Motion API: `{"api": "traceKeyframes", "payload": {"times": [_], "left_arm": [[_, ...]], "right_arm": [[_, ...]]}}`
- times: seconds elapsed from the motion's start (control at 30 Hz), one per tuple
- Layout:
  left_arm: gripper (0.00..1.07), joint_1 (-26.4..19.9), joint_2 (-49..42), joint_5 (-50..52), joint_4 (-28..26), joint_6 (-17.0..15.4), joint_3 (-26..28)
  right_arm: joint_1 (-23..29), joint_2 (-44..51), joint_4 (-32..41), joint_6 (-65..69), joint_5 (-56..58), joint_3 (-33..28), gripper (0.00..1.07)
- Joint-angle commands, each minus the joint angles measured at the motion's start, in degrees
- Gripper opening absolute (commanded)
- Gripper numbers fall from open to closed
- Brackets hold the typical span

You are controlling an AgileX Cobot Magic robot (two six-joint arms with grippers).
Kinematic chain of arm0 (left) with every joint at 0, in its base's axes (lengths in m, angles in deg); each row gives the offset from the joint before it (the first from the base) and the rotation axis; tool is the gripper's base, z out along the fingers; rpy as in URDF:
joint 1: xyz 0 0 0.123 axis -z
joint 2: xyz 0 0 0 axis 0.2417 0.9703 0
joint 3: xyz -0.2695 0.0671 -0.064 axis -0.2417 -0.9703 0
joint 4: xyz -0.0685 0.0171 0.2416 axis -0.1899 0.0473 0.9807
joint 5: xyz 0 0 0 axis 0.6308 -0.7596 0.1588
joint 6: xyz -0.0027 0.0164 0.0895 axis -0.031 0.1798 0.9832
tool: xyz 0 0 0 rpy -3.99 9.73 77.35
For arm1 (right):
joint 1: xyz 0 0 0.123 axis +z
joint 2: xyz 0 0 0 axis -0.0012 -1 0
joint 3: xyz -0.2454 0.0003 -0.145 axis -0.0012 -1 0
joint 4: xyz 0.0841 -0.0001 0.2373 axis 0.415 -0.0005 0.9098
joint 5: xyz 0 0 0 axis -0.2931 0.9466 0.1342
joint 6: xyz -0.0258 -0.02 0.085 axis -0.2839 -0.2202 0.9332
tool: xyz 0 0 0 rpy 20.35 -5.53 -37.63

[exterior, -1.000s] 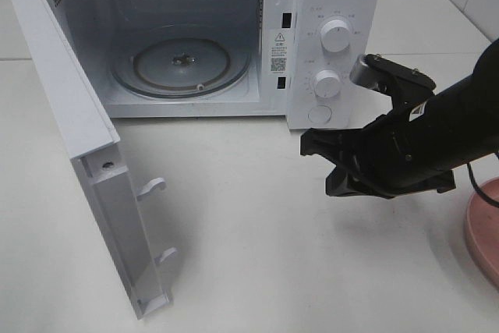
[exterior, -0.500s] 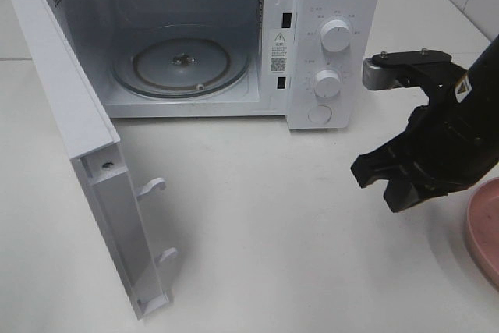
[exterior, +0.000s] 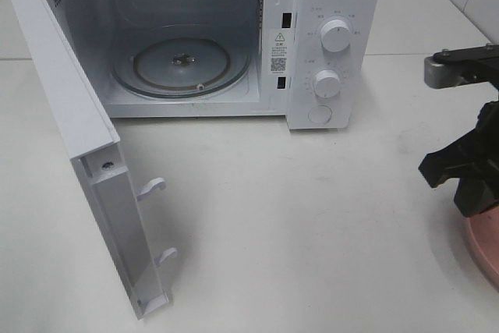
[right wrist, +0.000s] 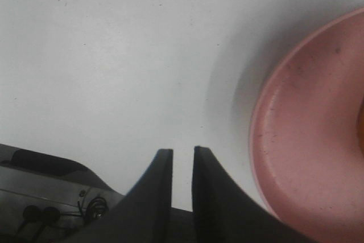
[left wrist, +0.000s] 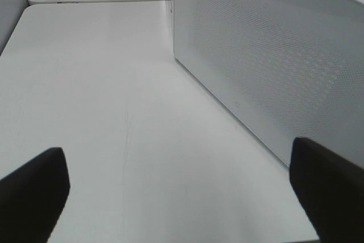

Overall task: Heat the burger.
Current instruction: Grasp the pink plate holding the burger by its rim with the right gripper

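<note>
— Between the right gripper's [right wrist: 182, 153] black fingers, what is there?
— Nothing. Only a thin slit of white tabletop [right wrist: 114, 55] shows, so they are nearly closed and empty. Just beside them lies the round pink plate [right wrist: 296, 140].
— And the burger?
— Hardly visible. An orange-brown sliver [right wrist: 362, 119] at the frame edge, over the plate, may be its bun; I cannot be sure.
— What has changed?
— A second ago this arm hung before the white microwave oven's [exterior: 335, 5] dials. Now it has swung out to the plate, probably to fetch the burger.
— And beyond?
— The oven door [exterior: 70, 115] stands wide, its glass turntable [exterior: 183, 64] bare. The left gripper [left wrist: 179, 183] has its fingers spread wide near a perforated white panel.
</note>
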Motion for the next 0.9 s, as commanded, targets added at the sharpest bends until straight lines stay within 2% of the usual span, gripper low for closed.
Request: {"api": "traceKeyframes", "payload": {"times": [0.03,0.37,0.43,0.53,0.6,0.7,0.77,0.8,0.9], "left_arm": [[1.03,-0.11,-1.2,0.46,-0.23,0.17,-0.23],[1.03,-0.11,-1.2,0.46,-0.23,0.17,-0.23],[1.03,-0.11,-1.2,0.46,-0.23,0.17,-0.23],[1.03,-0.11,-1.2,0.46,-0.23,0.17,-0.23],[1.03,-0.11,-1.2,0.46,-0.23,0.17,-0.23],[1.03,-0.11,-1.2,0.46,-0.23,0.17,-0.23],[1.03,-0.11,-1.2,0.46,-0.23,0.17,-0.23],[1.03,-0.11,-1.2,0.46,-0.23,0.17,-0.23],[1.03,-0.11,-1.2,0.46,-0.23,0.17,-0.23]], "right_arm": [[-3.15,2.69,-2.12,-0.63,1.55,0.52,0.17],[-5.5,4.41,-3.67,-0.74,3.67,0.52,0.2],[-5.5,4.41,-3.9,-0.86,2.58,0.52,0.28],[-5.5,4.41,-3.9,-0.86,2.35,0.52,0.31],[-5.5,4.41,-3.95,-0.86,1.09,0.52,0.56],[-5.5,4.41,-4.01,-0.86,0.86,0.52,0.62],[-5.5,4.41,-4.58,-0.97,0.06,0.52,0.89],[-5.5,4.41,-4.58,-0.97,0.06,0.52,0.89],[-5.5,4.41,-4.87,-1.15,0.11,0.52,0.98]]}}
